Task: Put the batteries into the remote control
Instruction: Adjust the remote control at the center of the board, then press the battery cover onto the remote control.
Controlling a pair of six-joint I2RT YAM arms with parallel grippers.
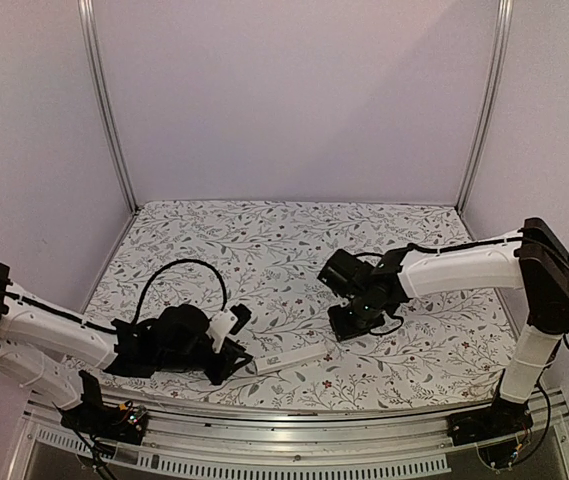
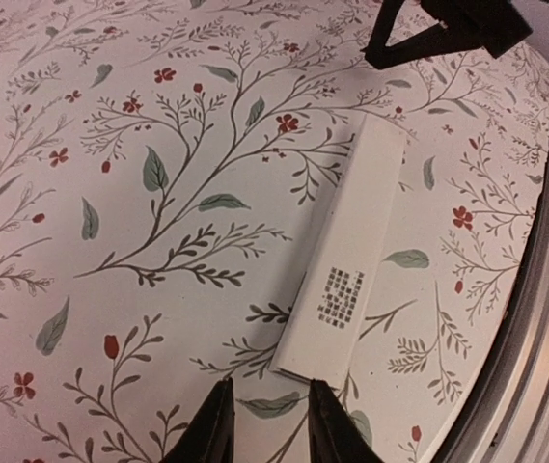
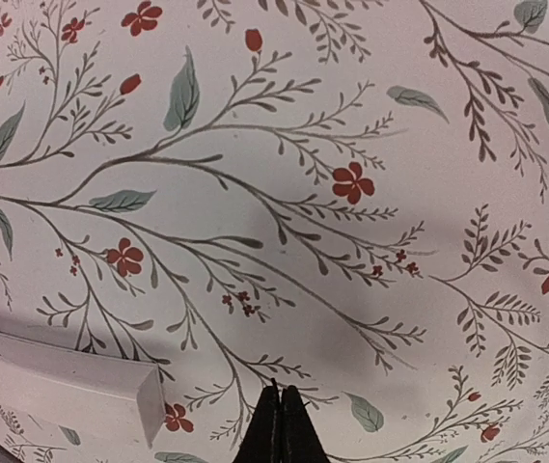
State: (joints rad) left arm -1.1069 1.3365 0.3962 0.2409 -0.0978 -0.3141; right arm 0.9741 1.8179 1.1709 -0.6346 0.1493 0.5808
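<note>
On the floral cloth (image 1: 264, 240), seeing one remote control (image 2: 351, 251) lying flat. Holding left gripper (image 2: 269, 429) narrowly parted, right gripper (image 3: 279, 424) pinched together.

The white, tubular-shelled left arm (image 1: 59, 338) and right arm (image 1: 461, 264) have black joints and wrists. A thin black cable (image 1: 194, 262) loops at the left wrist's twelve o'clock.

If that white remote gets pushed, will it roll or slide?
Probably slides, not rolls: the remote control is a flat-sided bar lying flat on the cloth. Likely stiff, judging by its thick boxy end. Pushed near one end, it may pivot, being long and slim.
</note>
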